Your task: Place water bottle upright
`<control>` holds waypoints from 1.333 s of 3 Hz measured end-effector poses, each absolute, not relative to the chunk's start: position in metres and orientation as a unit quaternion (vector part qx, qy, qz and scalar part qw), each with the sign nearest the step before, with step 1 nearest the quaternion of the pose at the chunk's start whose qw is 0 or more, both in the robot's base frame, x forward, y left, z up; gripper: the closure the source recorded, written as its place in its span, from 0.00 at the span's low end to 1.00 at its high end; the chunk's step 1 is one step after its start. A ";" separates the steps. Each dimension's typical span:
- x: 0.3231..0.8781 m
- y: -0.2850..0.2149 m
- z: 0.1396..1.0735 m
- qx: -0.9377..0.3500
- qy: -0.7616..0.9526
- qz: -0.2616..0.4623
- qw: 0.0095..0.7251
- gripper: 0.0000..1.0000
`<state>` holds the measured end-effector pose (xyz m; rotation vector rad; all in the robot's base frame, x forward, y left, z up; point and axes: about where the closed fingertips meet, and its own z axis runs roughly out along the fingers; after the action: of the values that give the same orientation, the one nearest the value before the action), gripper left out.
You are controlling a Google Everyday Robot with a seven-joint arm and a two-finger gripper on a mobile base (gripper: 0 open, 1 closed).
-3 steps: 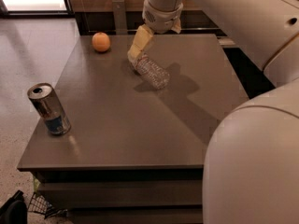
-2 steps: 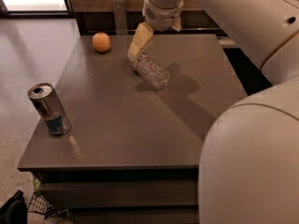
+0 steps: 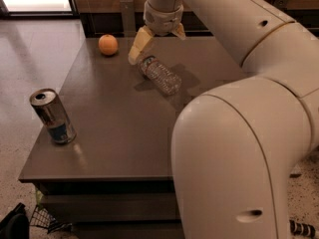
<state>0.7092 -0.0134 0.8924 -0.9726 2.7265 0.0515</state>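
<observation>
The water bottle, clear and ribbed, lies on its side on the dark table, its neck end pointing to the back left. My gripper hangs just above and behind that neck end. Its yellowish fingers are spread: the left finger reaches down beside the bottle's neck end, and only a bit of the right one shows. The gripper is open and holds nothing.
An orange sits at the table's back left, close to the gripper. A silver drink can with a blue label stands near the left front edge. My large white arm covers the right side of the view.
The left finger has shifted a little to the left, away from the bottle's neck. The bottle, orange and can have not moved.
</observation>
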 end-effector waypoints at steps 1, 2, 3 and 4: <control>0.714 -0.007 0.881 -0.314 0.943 0.026 0.107 0.00; 0.714 -0.004 0.870 -0.304 0.948 0.030 0.090 0.00; 0.715 0.000 0.858 -0.309 0.948 0.038 0.073 0.00; 0.717 0.004 0.846 -0.321 0.944 0.048 0.059 0.00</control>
<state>0.7175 0.0041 0.8459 -0.9716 2.8596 0.1439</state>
